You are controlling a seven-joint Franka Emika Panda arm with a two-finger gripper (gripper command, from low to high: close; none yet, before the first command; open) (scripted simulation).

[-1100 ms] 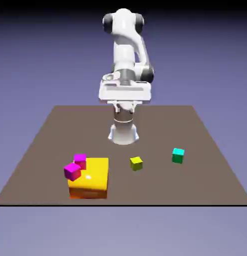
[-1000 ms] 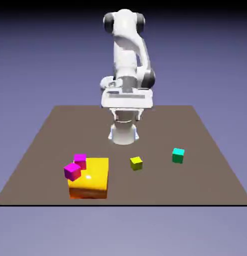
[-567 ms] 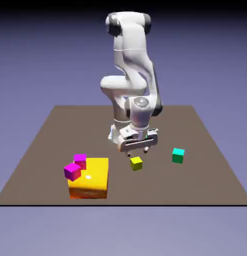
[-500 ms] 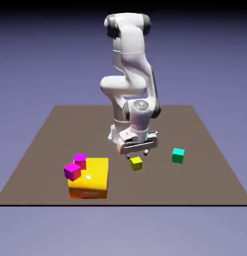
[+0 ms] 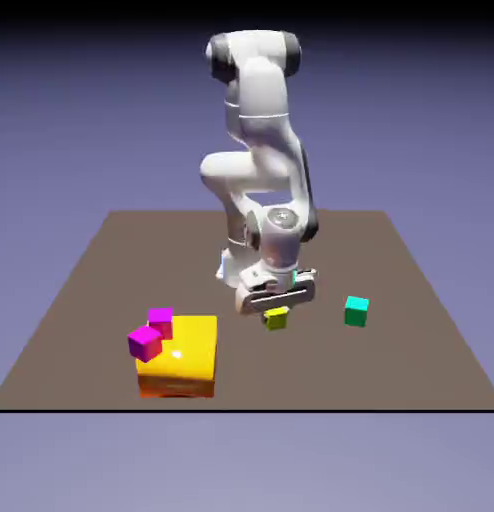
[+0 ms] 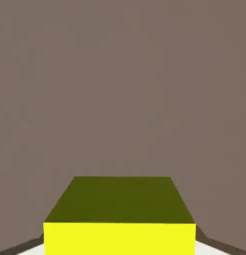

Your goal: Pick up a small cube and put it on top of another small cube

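A flat brown table (image 5: 411, 300) fills the middle of the exterior view, set before a plain blue-violet backdrop that darkens toward the top; the white arm (image 5: 261, 150) rises near the table's middle and bends down toward the table's front; in the hand view the same brown surface fills nearly the whole picture. Near the front of the table, toward the exterior view's left, lies a large yellow-orange block (image 5: 179, 358); two magenta cubes (image 5: 151, 334) sit at its left side, one at the block's far corner and the other just in front of it, overhanging the block's left edge; whether the two touch each other cannot be told. A teal cube (image 5: 356, 310) stands alone toward the exterior view's right, well apart from the block. The small yellow cube (image 5: 276, 318) is held a little above the table between the block and the teal cube, directly under the lowered gripper (image 5: 277, 307); the gripper's body hides the cube's upper part in the exterior view. In the hand view the yellow cube (image 6: 120, 219) shows large at the bottom edge, centred, its bright face toward the camera and its darker face running away from it; it hides the fingertips almost wholly; the jaws are closed on this cube, which is lifted slightly off the table.
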